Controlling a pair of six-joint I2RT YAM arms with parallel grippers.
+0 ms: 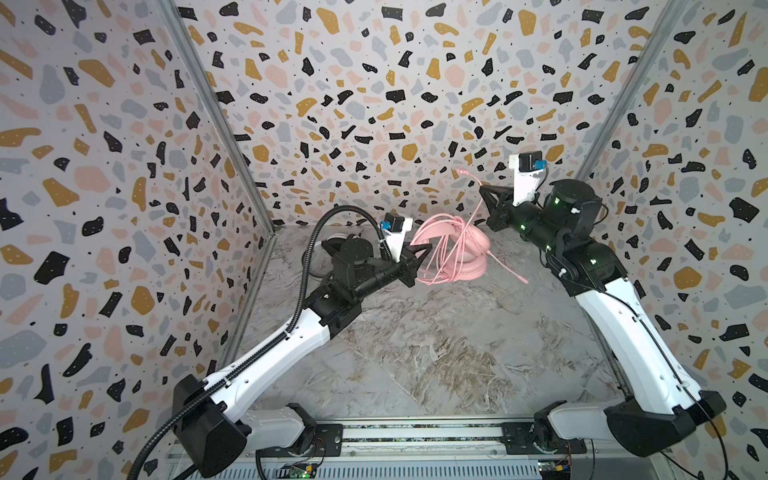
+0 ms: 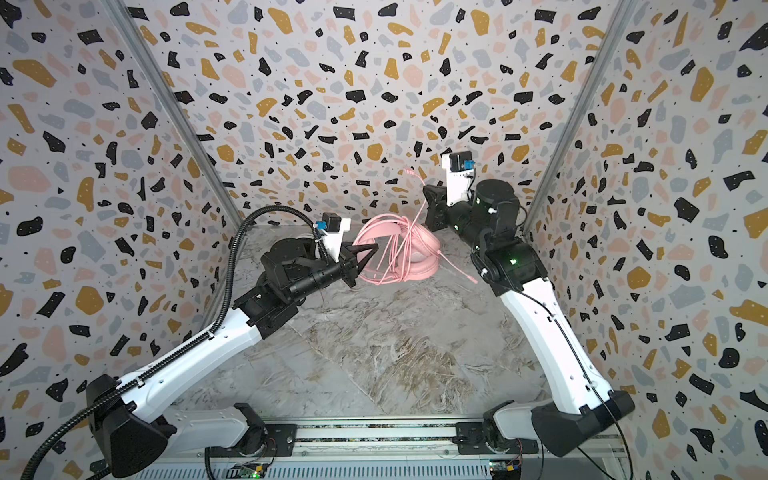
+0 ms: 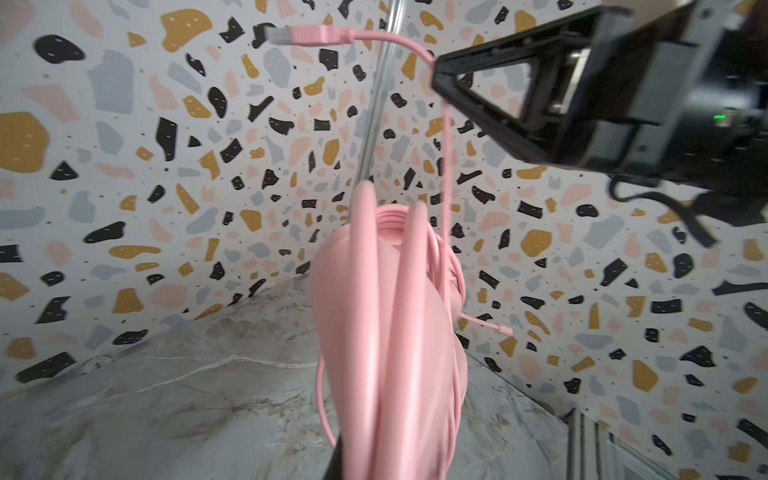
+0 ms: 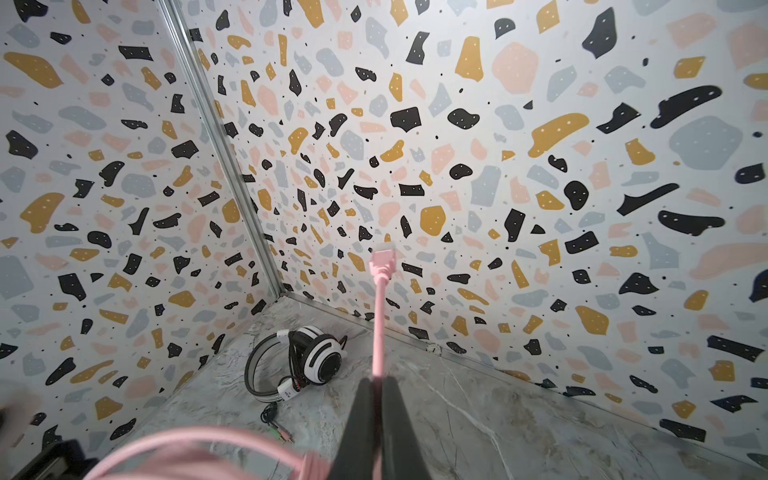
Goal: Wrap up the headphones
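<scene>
Your left fingers (image 1: 424,248), centre of both top views: together, clamped on band of pink headphones (image 1: 461,249). Earcups high over far tabletop (image 1: 415,353); well clear of it. Pink cable (image 4: 379,324) looped in several turns around the headphones. Your right fingers (image 1: 482,191), right of centre and higher: pinched shut on pink cable just short of USB plug (image 1: 459,170); one strand runs straight down to the coil. White-and-black headphones (image 4: 316,357) lie in tabletop's back left corner, mostly hidden behind left arm in both top views.
</scene>
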